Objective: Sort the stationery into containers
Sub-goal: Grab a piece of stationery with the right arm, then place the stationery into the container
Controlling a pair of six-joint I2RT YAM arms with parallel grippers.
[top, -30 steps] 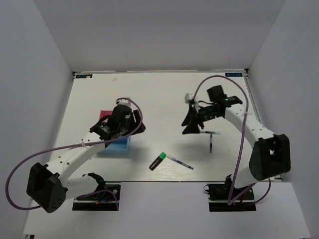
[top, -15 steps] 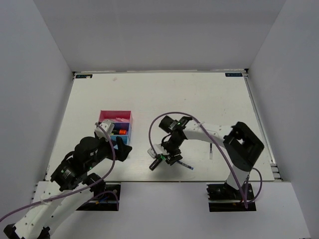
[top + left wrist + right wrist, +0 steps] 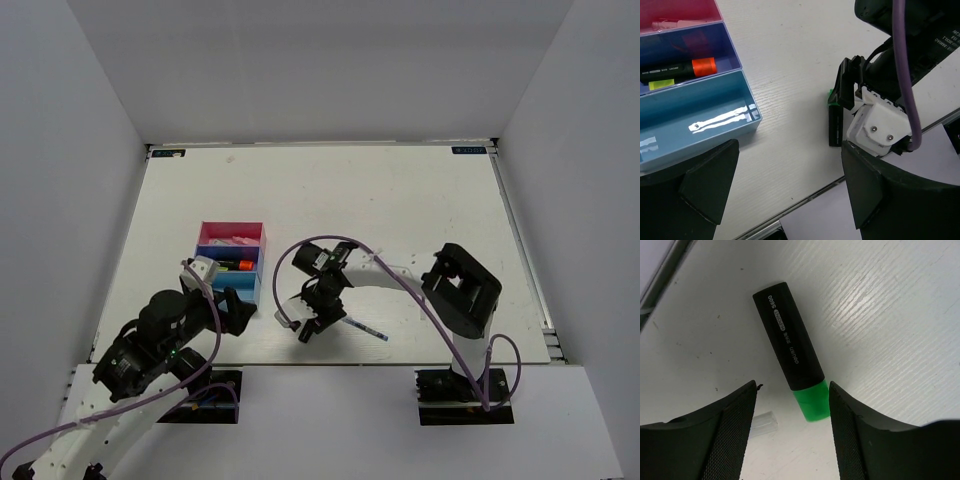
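A black highlighter with a green cap (image 3: 790, 352) lies flat on the white table near the front edge, also in the top view (image 3: 308, 331) and the left wrist view (image 3: 835, 127). My right gripper (image 3: 792, 386) is open, its fingers either side of the green cap end, not touching it. My left gripper (image 3: 790, 185) is open and empty, raised well above the table, just in front of the trays. The pink tray (image 3: 232, 231) holds a small pink piece (image 3: 672, 23). The blue tray (image 3: 695, 47) holds an orange-capped highlighter (image 3: 685, 70). The light blue tray (image 3: 695, 115) shows nothing inside.
A thin blue-white pen (image 3: 362, 328) lies just right of the right gripper. A small clear piece (image 3: 762, 422) lies by the green cap. The table's front edge (image 3: 805, 210) runs in front of both grippers.
My right arm has swung from the back right down to the green-capped highlighter. My left arm has drawn back from over the trays toward the front edge, uncovering them.
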